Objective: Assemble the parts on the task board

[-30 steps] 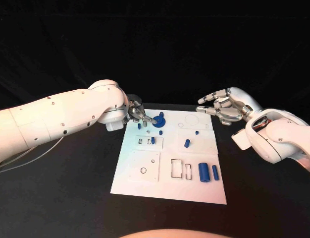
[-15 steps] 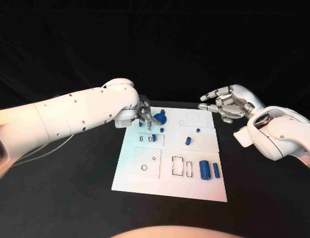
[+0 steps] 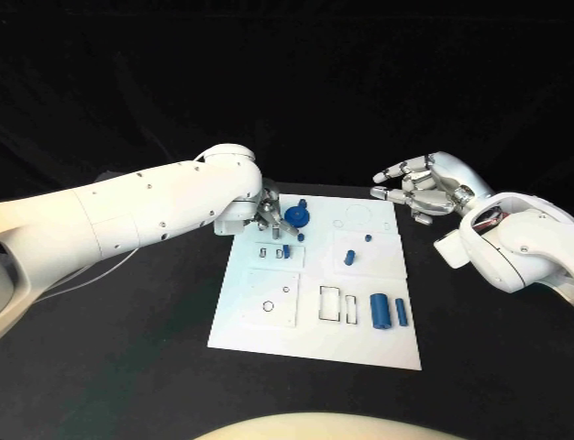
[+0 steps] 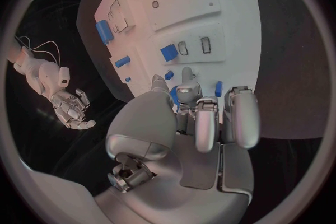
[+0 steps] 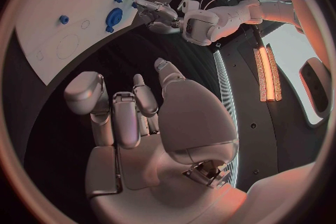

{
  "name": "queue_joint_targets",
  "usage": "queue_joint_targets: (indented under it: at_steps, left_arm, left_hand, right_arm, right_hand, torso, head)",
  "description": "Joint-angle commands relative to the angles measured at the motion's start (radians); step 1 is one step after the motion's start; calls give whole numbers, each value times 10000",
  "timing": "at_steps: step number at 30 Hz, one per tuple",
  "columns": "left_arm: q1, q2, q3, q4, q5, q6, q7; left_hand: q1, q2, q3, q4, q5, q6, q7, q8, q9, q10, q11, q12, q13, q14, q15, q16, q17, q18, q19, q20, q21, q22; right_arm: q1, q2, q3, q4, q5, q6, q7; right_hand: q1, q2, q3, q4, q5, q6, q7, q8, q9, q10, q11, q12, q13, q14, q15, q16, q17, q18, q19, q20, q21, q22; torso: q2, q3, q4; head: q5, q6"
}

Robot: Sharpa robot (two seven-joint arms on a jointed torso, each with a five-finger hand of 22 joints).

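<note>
I see my left robot hand (image 3: 269, 213) low over the far left corner of the task board (image 3: 274, 316), fingers drawn together; whether they pinch a part I cannot tell. The round blue part (image 3: 295, 215) sits just beside its fingertips, but I'm probably reaching for a small blue part. The loose blue cylinders (image 3: 388, 313) lie nearer me. My right robot hand (image 3: 417, 190) hovers off the board's far right corner, half-curled on nothing, likely waiting.

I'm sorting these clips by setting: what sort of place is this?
Probably a robotics lab test bench: a white task board with small blue parts lies on a black table against a dark backdrop, between two robot hands.
</note>
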Motion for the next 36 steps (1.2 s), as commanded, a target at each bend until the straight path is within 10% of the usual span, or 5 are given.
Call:
queue_joint_targets:
  at_steps: [1, 14, 36]
  left_arm:
    - [-72, 80, -3, -67, -182, 558, -77]
    - [-335, 172, -3, -154, -32, 639, -85]
    - [-361, 108, 4, 112, 234, 694, -72]
  left_hand:
    - [-60, -142, 147, 5, 6, -123, 0, 96, 91, -28, -38, 69, 10, 1051, 5, 24, 2631, -144, 119, -10, 60, 27]
    - [-230, -274, 462, 11, 5, -203, -6, 202, 273, -41, -42, 78, 17, 1051, 4, 24, 2631, -150, 128, -10, 80, 75]
    - [-189, -261, 712, -25, 6, -238, -20, 282, 403, -32, -53, 93, 28, 1051, -2, 24, 2631, -164, 149, -11, 119, 157]
  right_arm:
    - [5, 20, 7, -13, -75, -46, -49]
    - [4, 88, 7, -77, -78, -37, -72]
    - [2, 210, 6, -230, -79, 29, -128]
  right_hand:
    - [63, -8, -51, 22, 31, -82, 13, 37, 13, -67, 15, -34, -17, 442, -22, -34, 991, 129, -20, 14, -48, -8]
    - [64, -6, -51, 26, 68, -83, 13, 42, 14, -72, 15, -39, -24, 437, -21, -54, 976, 134, -26, 13, -78, -33]
    - [55, 2, -51, 38, 98, -77, 13, 51, 17, -51, 15, -20, -6, 433, -22, -69, 965, 134, -25, 13, -89, -38]
  torso:
    - [-2, 15, -15]
    - [-3, 28, -30]
    - [7, 27, -21]
  head:
    - [38, -4]
    - [65, -34]
    - [31, -55]
